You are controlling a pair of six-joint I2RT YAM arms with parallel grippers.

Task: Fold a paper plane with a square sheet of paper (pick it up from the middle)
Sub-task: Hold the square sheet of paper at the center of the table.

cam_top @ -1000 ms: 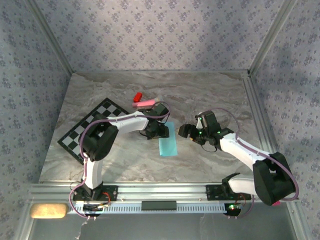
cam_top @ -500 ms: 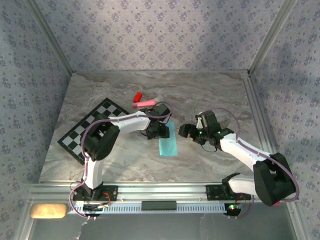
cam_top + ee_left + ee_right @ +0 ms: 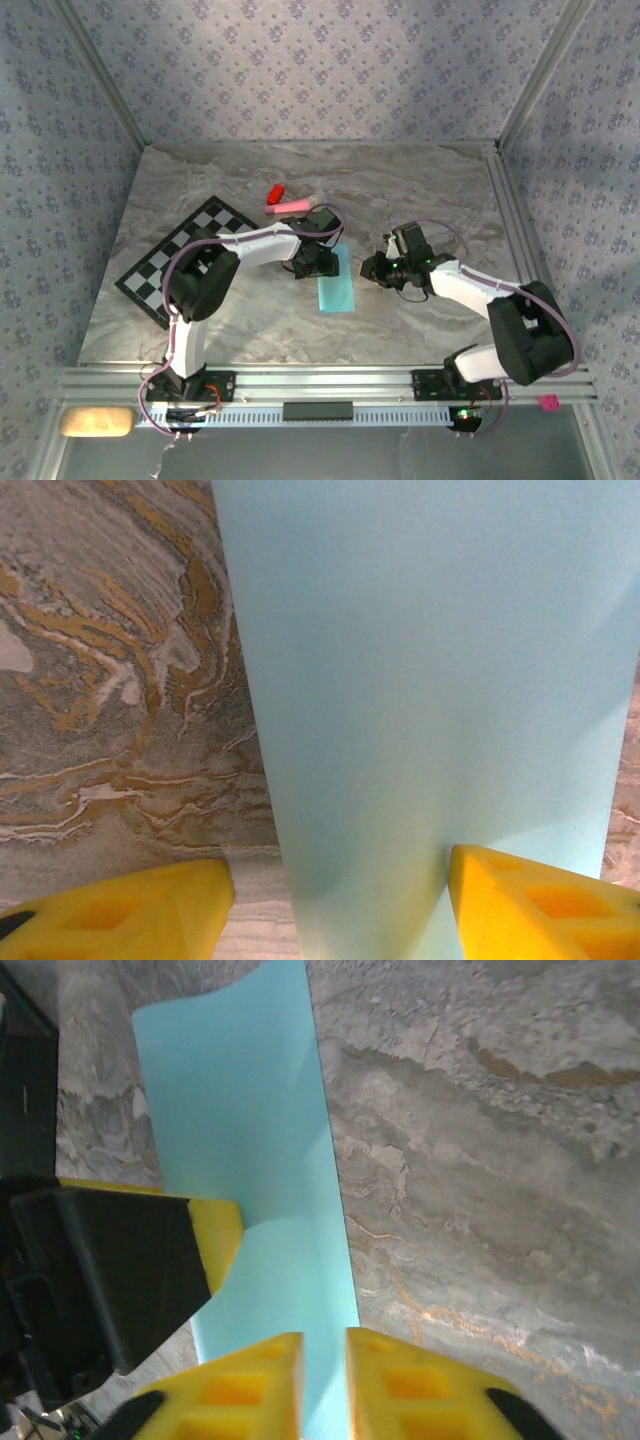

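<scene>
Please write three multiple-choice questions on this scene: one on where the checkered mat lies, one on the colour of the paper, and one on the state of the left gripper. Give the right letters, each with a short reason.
1. Seen from above, where does the checkered mat lie?
A) on the table's left side
B) on the table's right side
C) under the paper

2. What colour is the folded paper?
A) pink
B) light blue
C) white

3. How does the left gripper stand?
A) shut on the pink stick
B) shut and empty
C) open, fingers wide apart

Answers:
1 A: in the top view the mat lies left of the paper.
2 B: both wrist views show light blue.
3 C: its wrist view shows the yellow fingers far apart over the paper.
</scene>
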